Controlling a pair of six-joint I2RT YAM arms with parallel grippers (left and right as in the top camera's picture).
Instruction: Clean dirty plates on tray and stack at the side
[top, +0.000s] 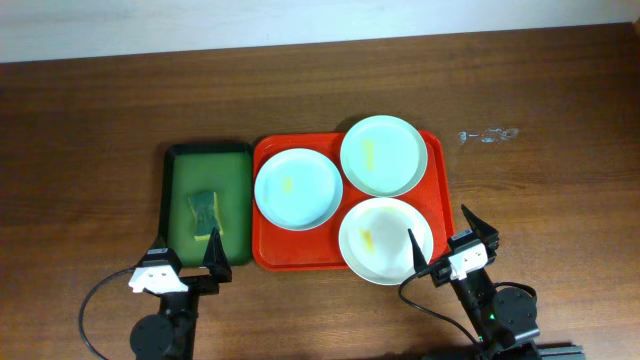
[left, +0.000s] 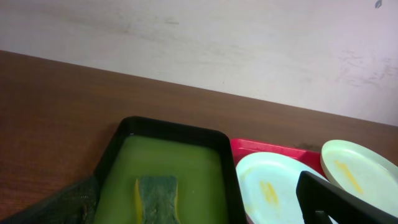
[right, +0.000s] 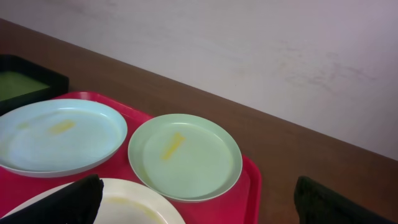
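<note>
Jaws on both grippers stand spread wide, holding nothing. Left gripper (top: 187, 252) sits at the near end of the green tray (top: 171, 200), one finger over its near rim; I cannot tell whether it touches. Right gripper (top: 437, 225) sits at the near right corner of the red tray (top: 262, 255), one finger (top: 412, 248) overlapping the near plate (top: 375, 240), the other out over the table (top: 100, 120). Near plate, left plate (top: 298, 188) and far plate (top: 384, 155) lie flat on the red tray, rims close together, each with a yellow smear. A sponge (top: 205, 212) lies in the green tray. Only the overhead view shows all three plates whole, and a small glinting thing (top: 487, 134) on the table, too small to name. All three views show a pale wall (right: 249, 43) behind the table; the left wrist shows the sponge's yellow side under a dark green top
</note>
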